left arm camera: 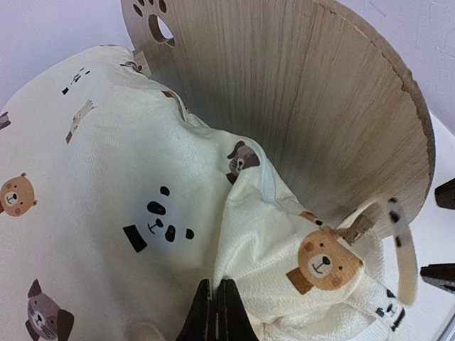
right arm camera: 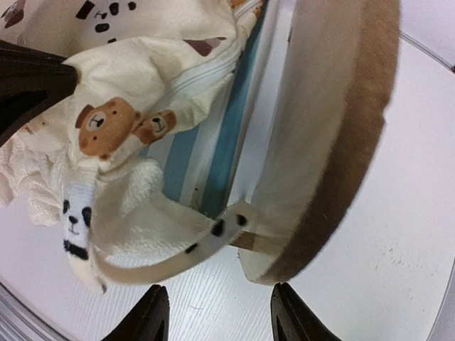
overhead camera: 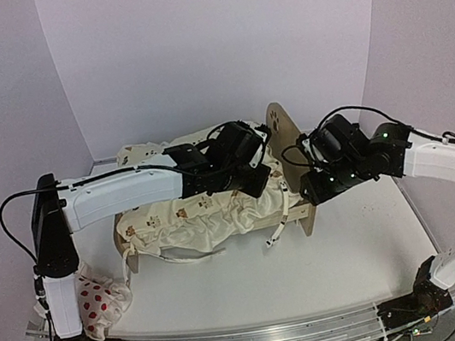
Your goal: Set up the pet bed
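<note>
Pet bed (overhead camera: 282,127): a small light-wood frame with a blue-and-white striped base (right arm camera: 213,153), set on the white table (overhead camera: 357,275) towards its far side. The rounded headboard (left arm camera: 298,106) with the paw-print mark stands upright at the right end.
Cushion (overhead camera: 204,213): a cream animal-print cushion with ties, spread over the bed base and bunched up against the headboard. One corner is folded over at the right end.
Tie (right arm camera: 178,259): a cream strap with black spots, seen hanging loose off the cushion corner beside the foot of the headboard.
Pillow (overhead camera: 102,305): a small white pillow with red spots, left on the table beside the left arm's base, close to the bed's left end.
Left fingers (left arm camera: 217,312): pressed together, with the tips at a fold of the cushion near the headboard. Whether fabric is pinched cannot be told.
Right fingers (right arm camera: 290,316): held apart with nothing between them, just below the tie and the lower edge of the headboard.
</note>
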Motion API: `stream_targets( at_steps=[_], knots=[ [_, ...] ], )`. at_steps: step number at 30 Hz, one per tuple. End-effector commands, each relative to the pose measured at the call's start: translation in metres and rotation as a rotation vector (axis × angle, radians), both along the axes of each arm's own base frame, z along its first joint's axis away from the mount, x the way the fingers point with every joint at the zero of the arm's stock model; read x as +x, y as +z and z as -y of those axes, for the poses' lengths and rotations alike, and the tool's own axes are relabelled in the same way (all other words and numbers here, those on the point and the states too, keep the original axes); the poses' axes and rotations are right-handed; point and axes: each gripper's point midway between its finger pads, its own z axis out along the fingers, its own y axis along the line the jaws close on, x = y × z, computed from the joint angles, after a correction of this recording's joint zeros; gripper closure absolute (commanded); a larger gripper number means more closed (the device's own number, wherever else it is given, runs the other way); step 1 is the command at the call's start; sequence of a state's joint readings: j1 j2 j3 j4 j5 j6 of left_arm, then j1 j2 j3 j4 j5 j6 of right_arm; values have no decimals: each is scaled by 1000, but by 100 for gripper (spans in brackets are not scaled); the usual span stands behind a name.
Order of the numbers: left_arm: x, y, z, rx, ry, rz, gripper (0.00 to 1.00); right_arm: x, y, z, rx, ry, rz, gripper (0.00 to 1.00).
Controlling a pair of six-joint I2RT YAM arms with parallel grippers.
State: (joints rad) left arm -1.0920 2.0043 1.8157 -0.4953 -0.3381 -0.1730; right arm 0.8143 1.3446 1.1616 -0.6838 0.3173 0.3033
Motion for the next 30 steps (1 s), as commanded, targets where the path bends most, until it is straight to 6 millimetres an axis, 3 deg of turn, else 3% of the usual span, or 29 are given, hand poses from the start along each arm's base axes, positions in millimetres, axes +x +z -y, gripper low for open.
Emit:
stream_targets(
  at_steps=[1,5,11,20,30],
  knots=[
    [10,14,9,-33,8,33,100,-14,2,21,-14,-37,-11,47],
    [17,7,10,-3,32,49,100,-20,9,25,16,-34,2,44],
    [21,-1,10,21,44,59,100,-14,13,26,23,-41,59,37],
    [24,-2,6,39,64,74,100,23,28,16,-31,-71,195,29],
    [25,-1,3,48,71,87,100,47,11,2,-106,-61,215,26]
  ],
)
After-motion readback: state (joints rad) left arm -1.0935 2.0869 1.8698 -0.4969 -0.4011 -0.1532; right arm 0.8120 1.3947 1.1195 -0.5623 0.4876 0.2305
